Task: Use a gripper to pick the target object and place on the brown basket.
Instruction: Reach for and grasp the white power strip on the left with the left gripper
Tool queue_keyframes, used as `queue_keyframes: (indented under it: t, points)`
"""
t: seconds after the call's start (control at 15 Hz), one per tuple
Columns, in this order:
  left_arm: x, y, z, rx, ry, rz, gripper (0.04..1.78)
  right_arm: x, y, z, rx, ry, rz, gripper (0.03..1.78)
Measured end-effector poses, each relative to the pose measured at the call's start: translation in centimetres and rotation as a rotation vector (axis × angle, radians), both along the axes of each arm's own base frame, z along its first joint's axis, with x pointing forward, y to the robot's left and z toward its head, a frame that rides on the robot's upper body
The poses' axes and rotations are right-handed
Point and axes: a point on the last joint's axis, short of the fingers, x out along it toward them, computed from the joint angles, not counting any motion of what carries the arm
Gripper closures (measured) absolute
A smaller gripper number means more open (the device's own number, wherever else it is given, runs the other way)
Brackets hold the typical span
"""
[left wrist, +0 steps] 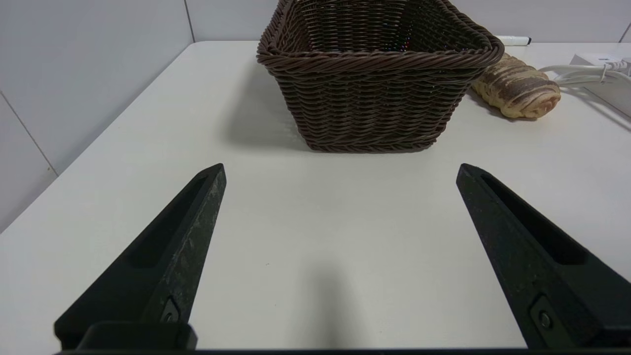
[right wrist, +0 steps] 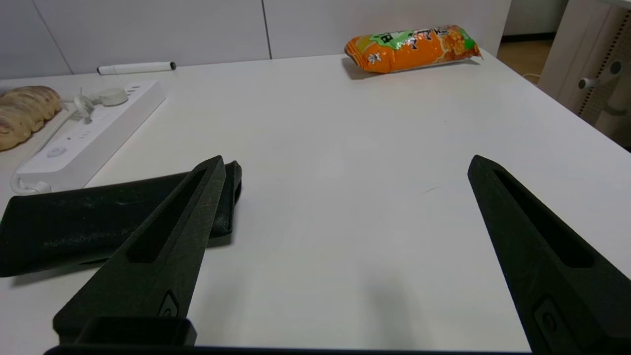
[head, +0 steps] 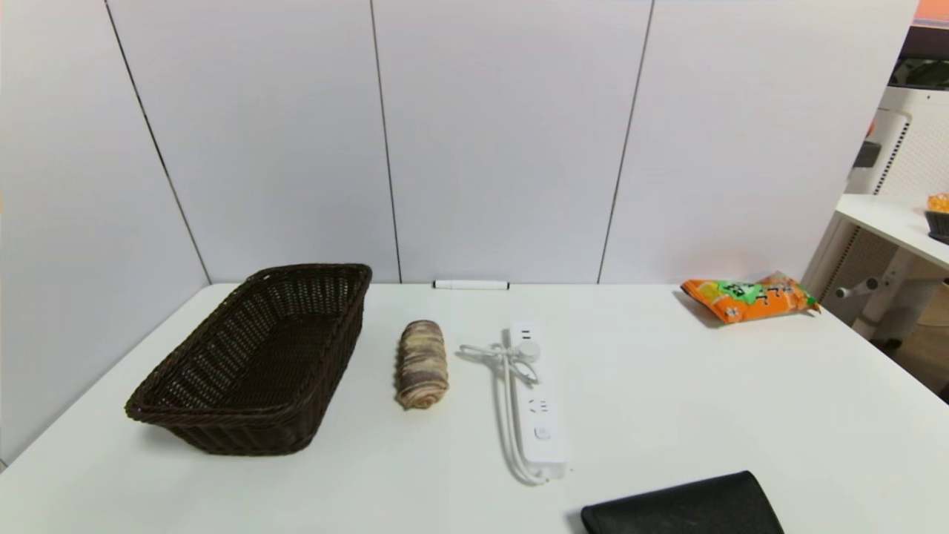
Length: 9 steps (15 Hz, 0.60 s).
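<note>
The white power strip (head: 535,400) lies on the table's middle with its bundled cord (head: 504,371) beside it; it also shows in the right wrist view (right wrist: 93,130). The dark brown wicker basket (head: 256,356) stands empty at the left and shows in the left wrist view (left wrist: 374,74). My left gripper (left wrist: 340,170) is open and empty over bare table in front of the basket. My right gripper (right wrist: 345,165) is open and empty over the table, right of the black pouch. Neither gripper shows in the head view.
A brown swirled bread roll (head: 421,363) lies between basket and strip. A white marker pen (head: 471,285) lies at the back wall. An orange snack bag (head: 749,297) lies at the back right. A flat black pouch (head: 682,508) lies at the front edge.
</note>
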Motion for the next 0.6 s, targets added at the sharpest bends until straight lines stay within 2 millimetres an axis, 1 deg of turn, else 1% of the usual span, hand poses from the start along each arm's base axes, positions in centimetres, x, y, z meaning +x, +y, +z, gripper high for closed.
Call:
queue_keyframes:
  t: [0.6]
  points:
    - [0.00, 0.04, 0.00, -0.022, 0.000, 0.020, 0.13, 0.00, 0.00, 0.02, 0.000, -0.001, 0.000, 0.11]
